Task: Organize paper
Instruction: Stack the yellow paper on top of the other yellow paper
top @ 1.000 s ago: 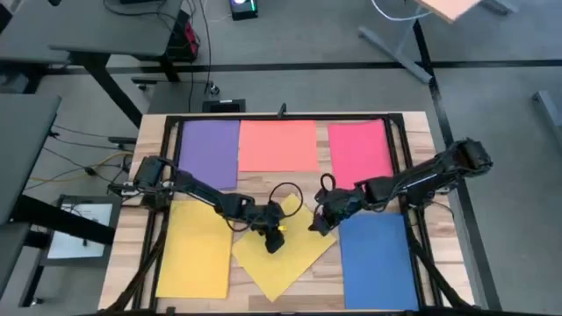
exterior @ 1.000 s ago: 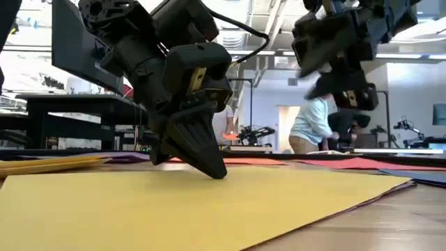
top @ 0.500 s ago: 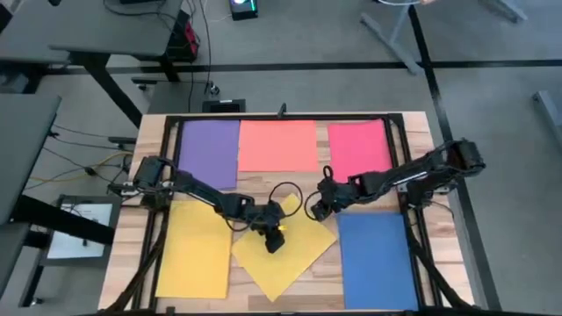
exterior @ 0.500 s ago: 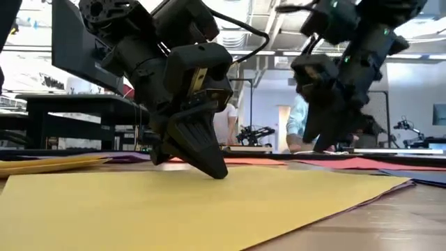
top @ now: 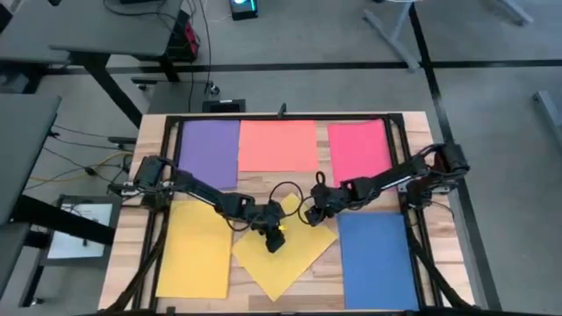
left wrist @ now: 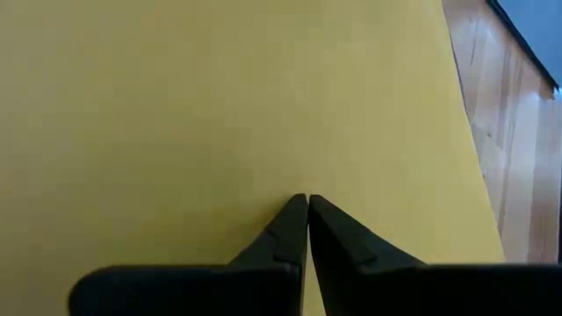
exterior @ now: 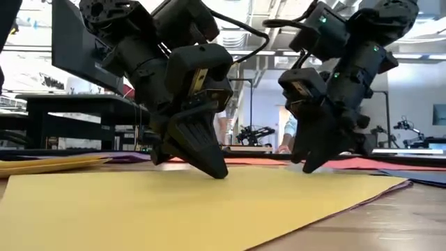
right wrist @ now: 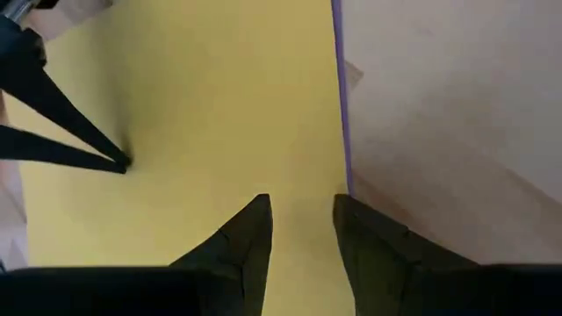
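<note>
A yellow sheet of paper (top: 283,263) lies slanted on the table's middle, on top of a purple sheet whose edge (right wrist: 338,88) shows beside it. My left gripper (top: 275,240) is shut, its tip down on this yellow sheet (left wrist: 219,105). My right gripper (top: 312,215) is open and low over the sheet's right edge (right wrist: 329,132), one finger above the yellow paper, the other above the bare wood. Purple (top: 209,151), salmon-orange (top: 277,144), pink-red (top: 358,149), yellow (top: 193,250) and blue (top: 376,254) sheets lie flat around the table. My left gripper presses its shut fingertips (exterior: 216,170) down on the slanted yellow sheet near its middle (left wrist: 307,180), coming at a slant from above and from the table's left. The sheet lies flat on the table. My right gripper's fingertips (exterior: 304,166) are down at the paper; whether they touch it I cannot tell.
A black frame (top: 406,158) runs round the wooden table top (top: 263,186). A looped black cable (top: 283,191) hangs by the left arm's wrist. Beyond the table stand desks, and a person shows in the low view (exterior: 287,136).
My right gripper has come down from well above the table and gone toward the left edge, ending low at the slanted yellow sheet's right edge. The sheet has stayed flat.
</note>
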